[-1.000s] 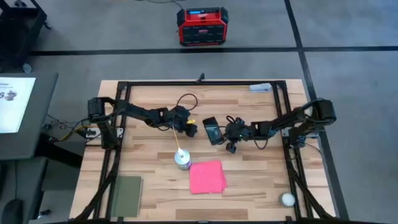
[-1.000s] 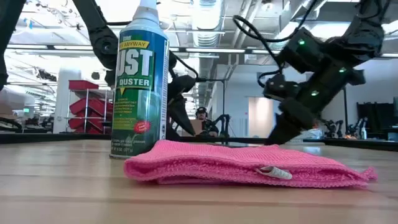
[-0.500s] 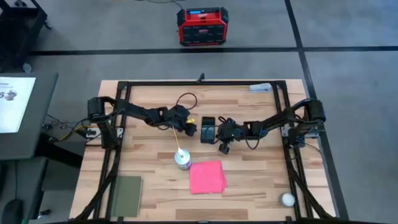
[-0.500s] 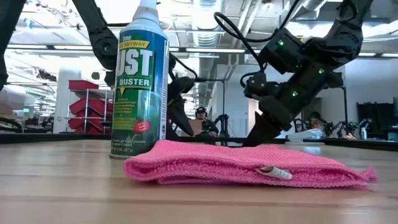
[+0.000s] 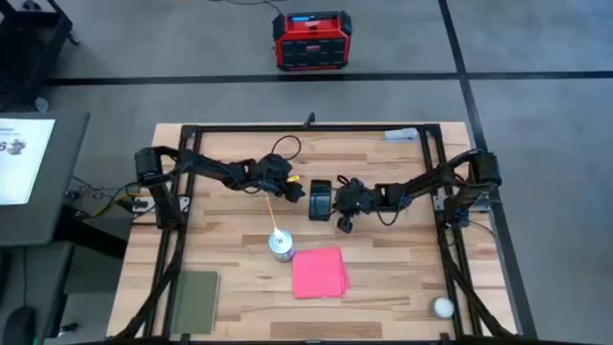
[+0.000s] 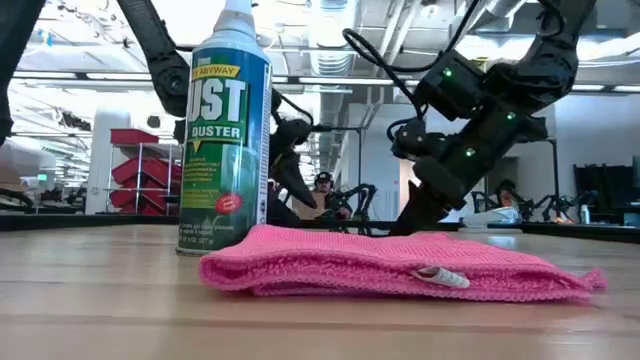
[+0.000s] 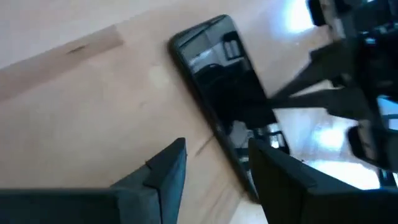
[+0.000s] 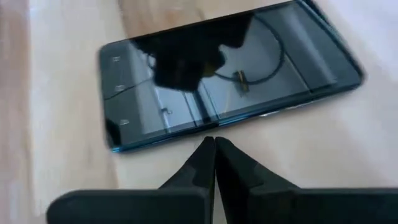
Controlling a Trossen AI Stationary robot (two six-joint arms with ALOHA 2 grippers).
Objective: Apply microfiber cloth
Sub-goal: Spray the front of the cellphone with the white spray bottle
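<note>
A green pad (image 5: pixel 195 299) lies at the table's (image 5: pixel 383 287) near left corner. The left gripper (image 5: pixel 293 193) sits low just left of the phone (image 5: pixel 320 197), its fingers (image 7: pixel 165 168) parted with nothing between them. A duster can (image 5: pixel 281 244) stands nearer the front. Just right of the can, the cloth (image 5: pixel 319 271) lies flat and untouched: bright pink, roughly square, folded, with a small tag on one edge. The right gripper (image 5: pixel 335 204) rests at the phone's right edge, fingers (image 8: pixel 202 163) pressed together, empty. A white ball (image 5: pixel 442 307) sits near the right front corner.
</note>
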